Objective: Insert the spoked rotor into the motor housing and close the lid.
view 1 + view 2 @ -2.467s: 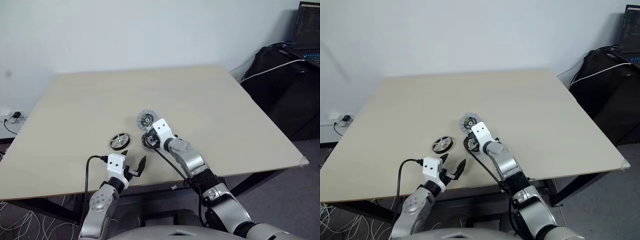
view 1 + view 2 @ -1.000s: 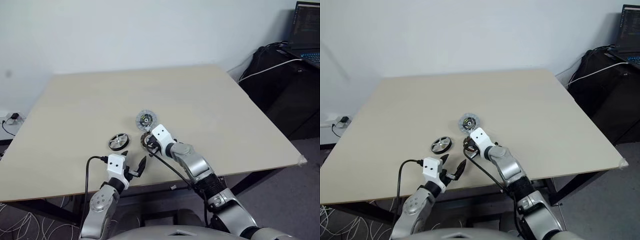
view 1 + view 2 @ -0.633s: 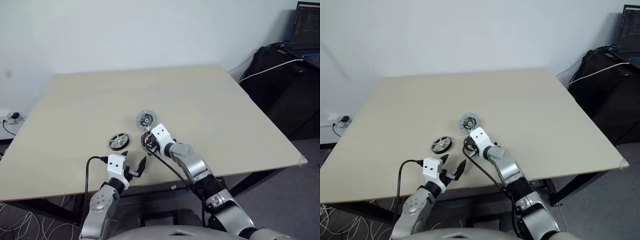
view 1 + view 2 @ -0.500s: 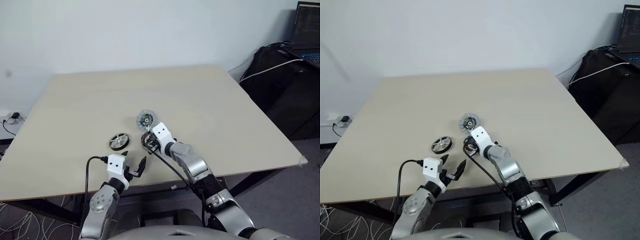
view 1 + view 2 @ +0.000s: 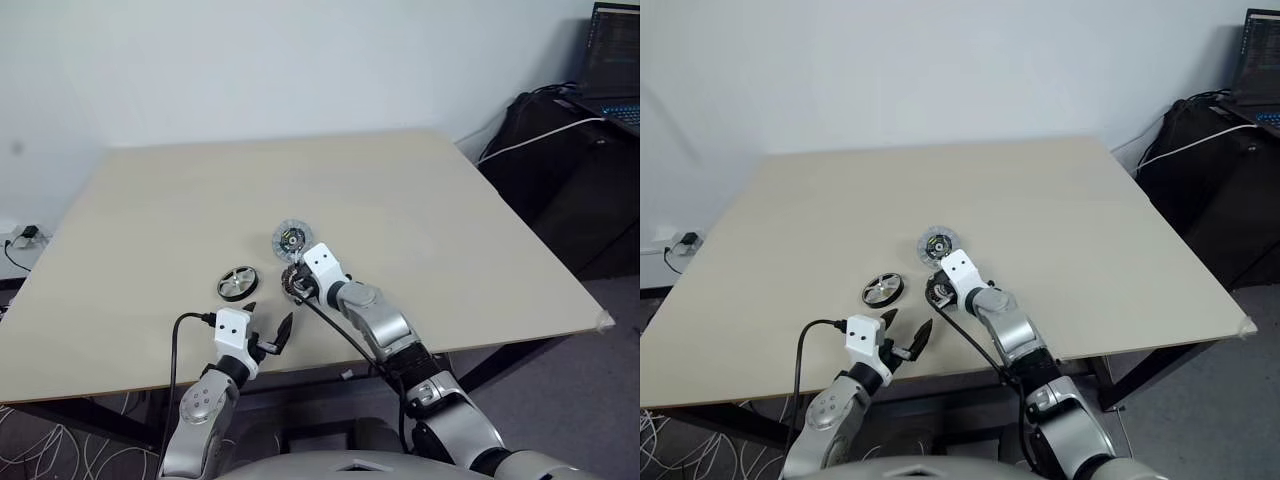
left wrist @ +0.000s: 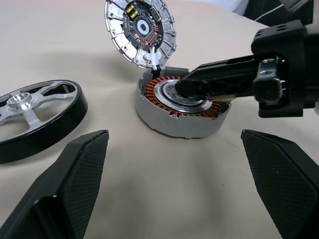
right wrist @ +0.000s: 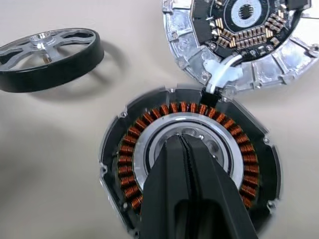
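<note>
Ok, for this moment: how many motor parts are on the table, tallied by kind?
Spoked rotor: 1, lying flat, apart from the other two.
Motor housing with copper windings: 1, with the shut right pincer at its pale centre.
Lid: 1, ribbed face up, joined to the housing by a short white wire.
Total: 3 parts on the table.

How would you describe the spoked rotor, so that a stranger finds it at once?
Look at the near half of the beige table, where three small round parts lie. The spoked rotor is the leftmost one, lying alone. Unlike the motor housing and the lid, it has a black rim and pale spokes.
</note>
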Controlling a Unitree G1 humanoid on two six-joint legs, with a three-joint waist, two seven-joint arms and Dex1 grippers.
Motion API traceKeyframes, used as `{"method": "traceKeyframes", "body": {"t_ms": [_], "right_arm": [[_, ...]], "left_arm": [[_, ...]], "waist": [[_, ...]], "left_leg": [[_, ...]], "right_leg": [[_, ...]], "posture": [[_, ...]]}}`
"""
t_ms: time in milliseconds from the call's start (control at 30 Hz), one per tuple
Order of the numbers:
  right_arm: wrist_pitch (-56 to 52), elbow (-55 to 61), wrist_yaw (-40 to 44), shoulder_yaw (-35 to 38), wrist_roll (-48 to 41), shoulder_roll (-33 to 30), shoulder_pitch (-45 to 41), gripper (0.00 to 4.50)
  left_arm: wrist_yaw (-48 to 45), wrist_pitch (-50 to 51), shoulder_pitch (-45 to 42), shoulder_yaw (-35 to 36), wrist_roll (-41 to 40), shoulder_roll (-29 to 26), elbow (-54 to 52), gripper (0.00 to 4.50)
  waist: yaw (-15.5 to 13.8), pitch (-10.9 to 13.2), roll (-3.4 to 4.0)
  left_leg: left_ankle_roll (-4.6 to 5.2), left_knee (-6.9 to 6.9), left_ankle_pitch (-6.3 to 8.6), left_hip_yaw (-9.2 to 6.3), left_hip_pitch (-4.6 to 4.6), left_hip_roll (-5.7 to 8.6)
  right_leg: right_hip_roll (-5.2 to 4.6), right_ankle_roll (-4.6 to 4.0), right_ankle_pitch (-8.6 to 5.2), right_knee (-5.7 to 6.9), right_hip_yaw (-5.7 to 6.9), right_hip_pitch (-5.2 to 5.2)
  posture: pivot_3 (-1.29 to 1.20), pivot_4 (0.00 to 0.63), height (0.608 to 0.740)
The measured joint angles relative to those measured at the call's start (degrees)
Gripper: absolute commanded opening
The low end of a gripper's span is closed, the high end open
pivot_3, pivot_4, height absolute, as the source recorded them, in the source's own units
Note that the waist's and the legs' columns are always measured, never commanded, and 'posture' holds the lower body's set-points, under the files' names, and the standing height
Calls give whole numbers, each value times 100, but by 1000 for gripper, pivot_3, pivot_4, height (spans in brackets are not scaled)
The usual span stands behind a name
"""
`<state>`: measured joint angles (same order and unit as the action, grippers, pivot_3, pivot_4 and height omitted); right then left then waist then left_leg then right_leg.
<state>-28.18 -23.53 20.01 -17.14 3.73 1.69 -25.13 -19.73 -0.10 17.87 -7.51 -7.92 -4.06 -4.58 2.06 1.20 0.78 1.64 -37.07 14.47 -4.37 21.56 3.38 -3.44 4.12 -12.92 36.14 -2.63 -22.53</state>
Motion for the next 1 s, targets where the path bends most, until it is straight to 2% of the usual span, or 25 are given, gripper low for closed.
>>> {"method": "traceKeyframes", "body": {"t_ms": [233,633,800,1000], "right_arm": [[211,-552,-78,20,37,98,-321,21],[430,-822,-259,73,50,131,-437,21],[482,-772,-290,412,-3,12,-552,21],[488,-647,-258,450,-9,43,-541,21]], "left_arm": [[4,0,-2,2,0,4,0,4500],[8,1,-1,6,1,24,0,4500],[7,1,1,9,0,24,0,4500],[-9,3,0,8,-1,25,0,4500]], "waist": [[3,0,1],[1,1,3],[3,2,3],[8,2,5]], "left_leg": [[2,0,-2,0,0,0],[8,0,-6,0,0,1],[16,1,-11,-1,0,2],[17,4,-11,-1,0,0]], "right_leg": [[1,-3,3,1,0,0],[1,-3,3,2,0,0],[1,-3,3,2,0,-1],[2,-3,2,5,-1,-4]], "posture": [[0,0,740],[0,0,740],[0,0,740],[0,0,740]]}}
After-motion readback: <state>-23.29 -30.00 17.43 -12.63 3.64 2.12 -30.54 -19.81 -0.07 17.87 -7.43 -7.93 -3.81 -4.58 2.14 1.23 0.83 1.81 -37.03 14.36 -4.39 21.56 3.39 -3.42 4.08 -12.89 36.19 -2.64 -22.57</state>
